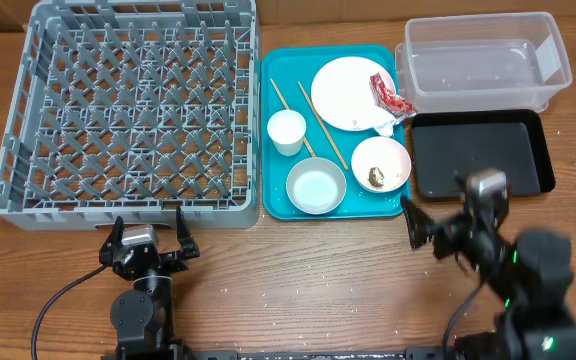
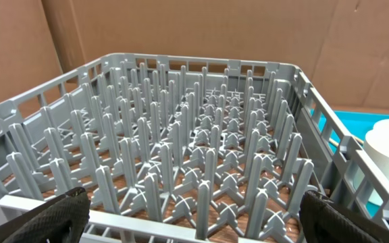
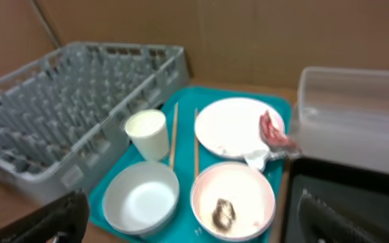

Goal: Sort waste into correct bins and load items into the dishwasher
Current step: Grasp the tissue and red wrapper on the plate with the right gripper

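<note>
Overhead, left fingers [image 1: 182,236] and right fingers [image 1: 414,226] hover well above the table, pointing forward, spread wide, empty.

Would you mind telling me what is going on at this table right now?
Nothing is being handled yet. The left gripper hangs open before the empty grey dish rack, and the right gripper, also open, faces the teal tray. On that tray sit a plate with a snack wrapper and napkin at its edge, a cup, chopsticks and two bowls, one holding a brown food lump. The clear tub and black tray are empty.
</note>
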Motion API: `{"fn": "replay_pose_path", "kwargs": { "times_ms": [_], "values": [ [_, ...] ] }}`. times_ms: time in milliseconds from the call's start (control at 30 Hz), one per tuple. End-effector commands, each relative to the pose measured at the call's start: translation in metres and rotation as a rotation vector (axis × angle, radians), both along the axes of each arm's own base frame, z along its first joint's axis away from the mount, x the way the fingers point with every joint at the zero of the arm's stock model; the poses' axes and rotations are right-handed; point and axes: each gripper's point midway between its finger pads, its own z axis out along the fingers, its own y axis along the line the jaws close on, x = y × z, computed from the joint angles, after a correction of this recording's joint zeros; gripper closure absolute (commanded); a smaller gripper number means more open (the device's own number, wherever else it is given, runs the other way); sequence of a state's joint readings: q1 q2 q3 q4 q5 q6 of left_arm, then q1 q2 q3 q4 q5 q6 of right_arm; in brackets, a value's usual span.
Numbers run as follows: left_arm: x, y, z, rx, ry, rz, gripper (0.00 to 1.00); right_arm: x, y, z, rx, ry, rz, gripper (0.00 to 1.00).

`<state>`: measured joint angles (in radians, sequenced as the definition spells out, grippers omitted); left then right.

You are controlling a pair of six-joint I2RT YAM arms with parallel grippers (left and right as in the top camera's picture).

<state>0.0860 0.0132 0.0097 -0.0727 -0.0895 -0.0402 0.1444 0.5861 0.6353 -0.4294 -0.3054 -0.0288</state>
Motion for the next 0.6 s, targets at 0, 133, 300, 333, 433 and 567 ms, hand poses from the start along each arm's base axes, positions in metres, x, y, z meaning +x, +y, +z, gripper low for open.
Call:
{"fn": "replay_pose_path", "kwargs": {
  "times_ms": [0, 133, 300, 333, 433, 567],
  "values": [
    [0.000, 0.000, 0.000, 0.026, -0.001, -0.002, 0.00, 0.027, 0.012, 0.031, 0.001, 0.090, 0.049, 0.00],
    [0.000, 0.000, 0.000, 0.026, -0.001, -0.002, 0.00, 0.076, 0.022, 0.051, -0.038, 0.244, 0.074, 0.00],
    [0.000, 0.000, 0.000, 0.026, -0.001, -0.002, 0.00, 0.139, 0.032, 0.044, -0.099, 0.408, 0.102, 0.00],
    [0.000, 0.000, 0.000, 0.026, -0.001, -0.002, 0.00, 0.156, 0.034, 0.041, -0.102, 0.428, 0.103, 0.00],
    [0.000, 0.000, 0.000, 0.026, -0.001, -0.002, 0.00, 0.202, 0.044, 0.027, -0.083, 0.415, 0.114, 0.00],
    [0.000, 0.000, 0.000, 0.026, -0.001, -0.002, 0.00, 0.231, 0.061, -0.004, -0.115, 0.388, 0.174, 0.00]
  ]
}}
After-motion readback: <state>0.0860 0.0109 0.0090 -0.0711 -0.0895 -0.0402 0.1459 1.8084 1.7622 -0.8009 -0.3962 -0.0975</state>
